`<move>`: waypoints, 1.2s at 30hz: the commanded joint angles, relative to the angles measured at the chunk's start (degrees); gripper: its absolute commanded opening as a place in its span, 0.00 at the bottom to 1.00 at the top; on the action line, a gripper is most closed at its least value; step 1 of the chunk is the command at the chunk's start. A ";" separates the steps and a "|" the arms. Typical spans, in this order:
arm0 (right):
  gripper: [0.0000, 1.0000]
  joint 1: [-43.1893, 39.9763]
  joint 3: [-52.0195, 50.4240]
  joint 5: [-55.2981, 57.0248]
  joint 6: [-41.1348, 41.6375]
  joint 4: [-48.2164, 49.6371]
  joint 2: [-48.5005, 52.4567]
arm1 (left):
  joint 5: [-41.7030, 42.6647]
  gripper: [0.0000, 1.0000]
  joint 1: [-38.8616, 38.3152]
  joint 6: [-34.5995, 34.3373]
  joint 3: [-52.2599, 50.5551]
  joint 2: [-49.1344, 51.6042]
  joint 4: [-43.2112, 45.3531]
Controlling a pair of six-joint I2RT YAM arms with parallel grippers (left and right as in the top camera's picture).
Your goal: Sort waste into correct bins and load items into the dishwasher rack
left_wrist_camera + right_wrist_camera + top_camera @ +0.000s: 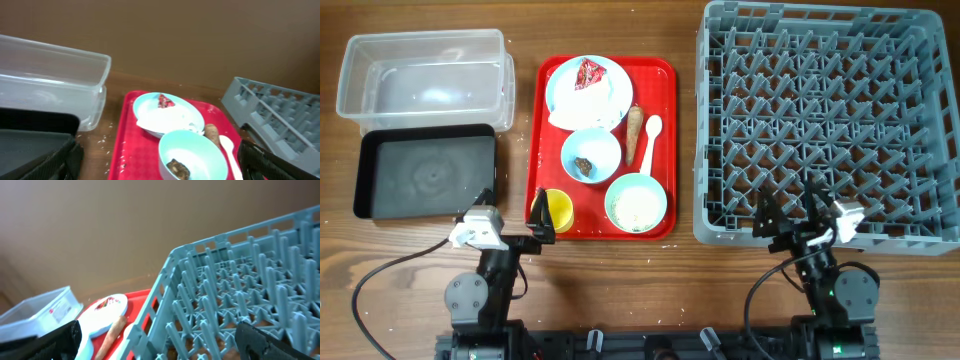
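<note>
Cup [561,208] partly behind left jaws, rack [240,280] cropped in wrist views

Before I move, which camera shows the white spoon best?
The overhead view: the white spoon lies whole on the red tray, beside the brown root piece. The left wrist view shows only part of it, running off the bottom edge. The right wrist view also shows only part of it.
</note>
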 commanded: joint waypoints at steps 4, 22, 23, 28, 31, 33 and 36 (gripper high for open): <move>1.00 -0.20 12.66 -2.99 -11.96 -8.63 3.74 | 4.94 1.00 0.26 1.29 6.21 1.97 -1.29; 1.00 -0.17 41.99 2.75 -23.30 -29.83 34.40 | 15.85 1.00 -1.40 18.60 79.65 66.55 -40.26; 1.00 -0.20 42.84 3.50 -23.32 -30.71 34.80 | 15.80 1.00 -2.08 19.89 85.13 70.75 -44.74; 1.00 -0.20 45.18 4.33 -23.32 -34.64 35.41 | 9.25 1.00 -6.62 20.85 115.73 95.73 -67.43; 1.00 -0.20 45.18 4.33 -23.32 -35.43 35.52 | 6.62 1.00 -7.39 20.81 119.99 102.86 -66.90; 1.00 -0.20 45.18 4.33 -23.32 -35.45 35.52 | 6.80 1.00 -7.39 20.79 119.99 105.46 -66.93; 1.00 -0.20 45.18 4.31 -23.28 -35.50 35.52 | 7.10 1.00 -7.78 20.20 119.99 108.41 -66.95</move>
